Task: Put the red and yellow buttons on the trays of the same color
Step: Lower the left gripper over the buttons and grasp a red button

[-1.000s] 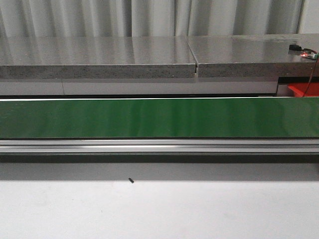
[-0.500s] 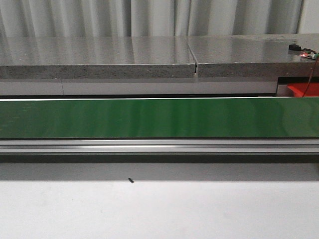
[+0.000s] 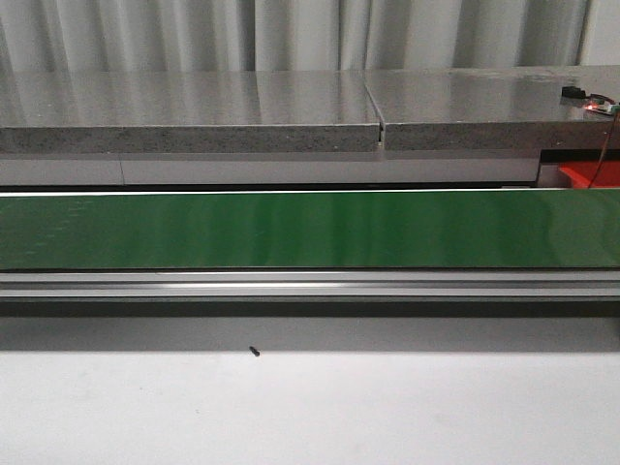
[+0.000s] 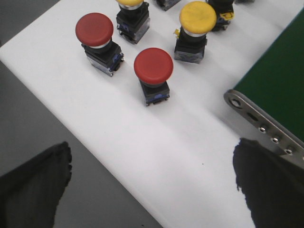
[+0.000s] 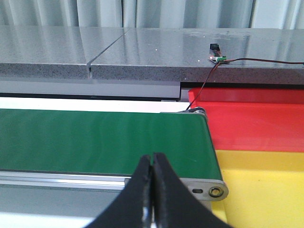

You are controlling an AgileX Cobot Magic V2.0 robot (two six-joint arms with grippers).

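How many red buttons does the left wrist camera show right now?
2. One red button stands toward the white table's edge; the other red button stands nearer the green belt. More may sit outside the frame, where yellow ones are cut off.

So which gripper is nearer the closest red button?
Left. The left gripper is open and hovers over the white surface just short of the red button. The right gripper is shut at the conveyor's other end, by the red tray and yellow tray.
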